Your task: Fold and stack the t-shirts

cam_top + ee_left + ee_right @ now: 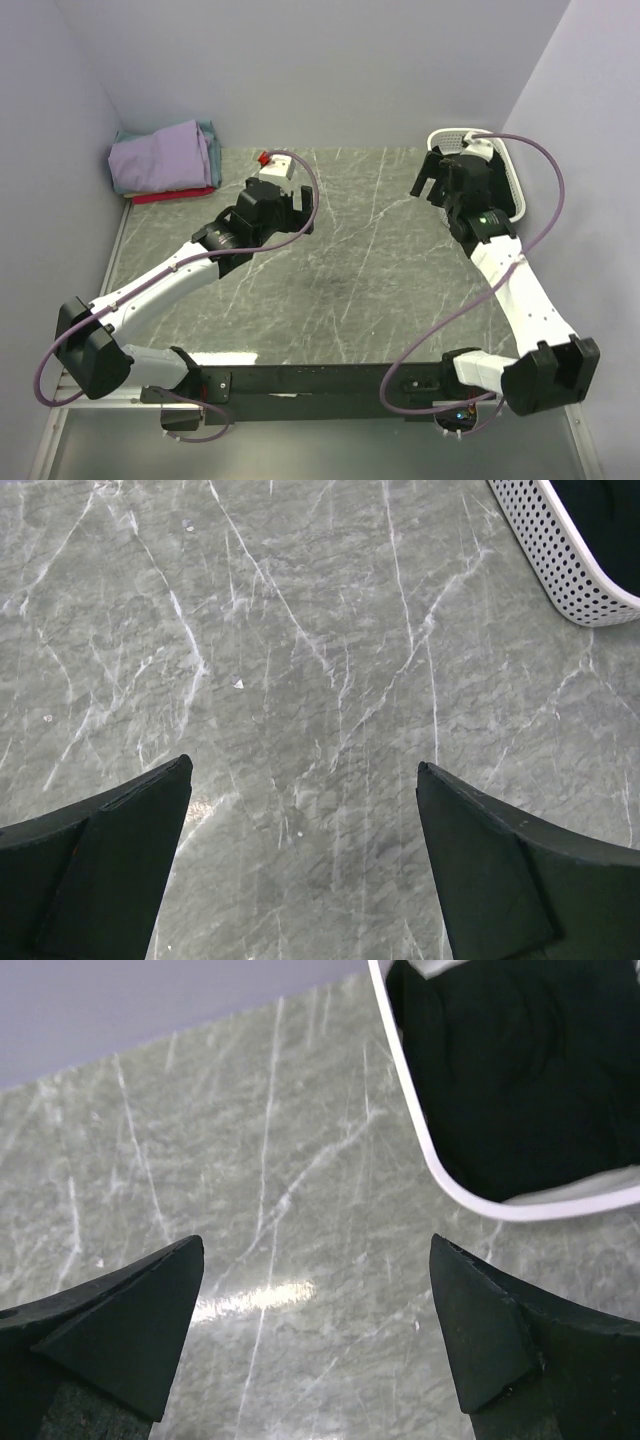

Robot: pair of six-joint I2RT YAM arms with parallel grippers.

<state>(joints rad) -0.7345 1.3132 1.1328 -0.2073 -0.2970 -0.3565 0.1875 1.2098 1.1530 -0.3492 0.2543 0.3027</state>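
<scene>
Your left gripper (303,765) is wide open and has nothing in it. Only the gray marble table (340,270) shows between its two black fingers (110,860). It hangs over the middle of the table, a bit to the left side. Your right gripper (315,1240) is wide open too, and it holds nothing. It is at the far right of the table, just beside the white basket (560,550). The basket sits in the far right corner, by the wall. A black t-shirt (520,1060) lies bunched up inside the basket. You cannot see any print on it from here. Neither gripper touches it. Three folded shirts lie in a pile in the far left corner. The lavender t-shirt (165,152) is on top. The teal t-shirt (208,130) peeks out behind it, on the wall side. The red t-shirt (175,195) is at the bottom, with only its near edge showing. The pile is well apart from both grippers.
</scene>
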